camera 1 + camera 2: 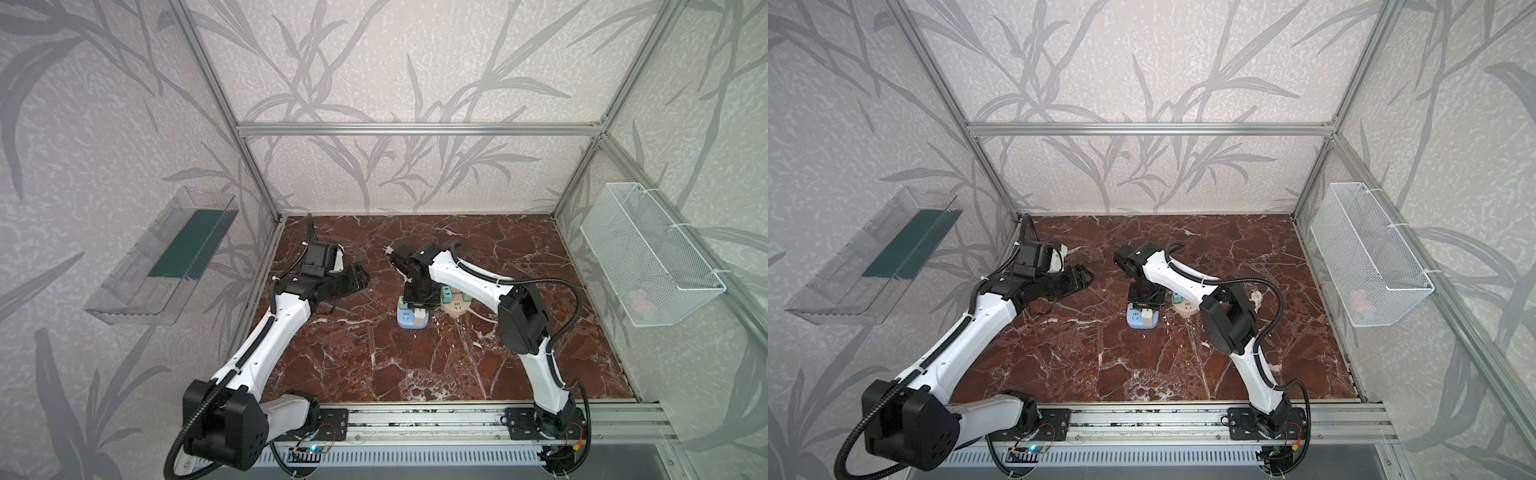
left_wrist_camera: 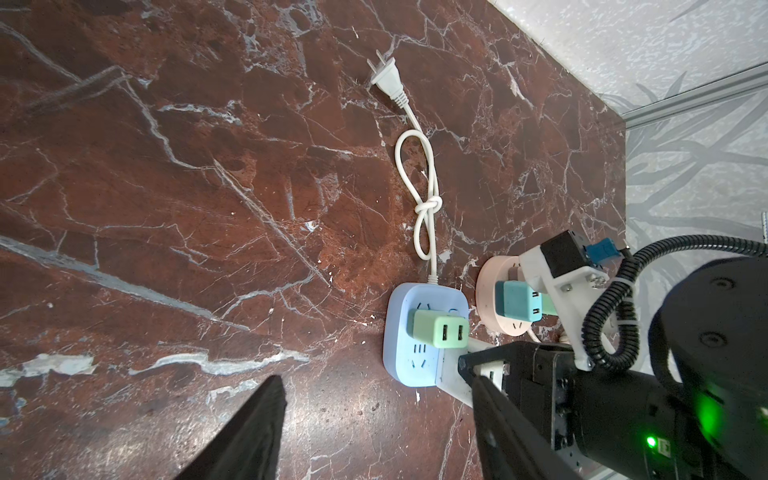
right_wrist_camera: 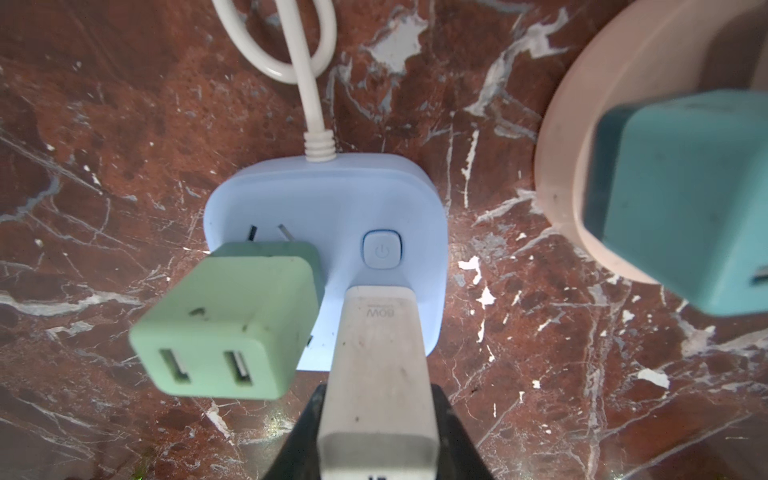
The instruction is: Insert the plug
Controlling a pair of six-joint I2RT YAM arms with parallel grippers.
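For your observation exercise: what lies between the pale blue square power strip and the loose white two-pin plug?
A white cord knotted into two loops, seen in the left wrist view.

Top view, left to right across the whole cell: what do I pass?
Clear plastic wall shelf, open left claw, pale blue square power strip, pink round socket, white wire-mesh basket.

Left gripper [image 1: 360,277] jaws apart, held up, right gripper [image 1: 419,309] clamped, pointing downward

Both arms wear glossy white shells [image 1: 274,345] and matte black joint housings [image 1: 224,424]; ribbed black conduit [image 2: 595,324] runs alongside; black screwed base plates [image 1: 332,422] sit on the silver aluminium rail [image 1: 424,417].
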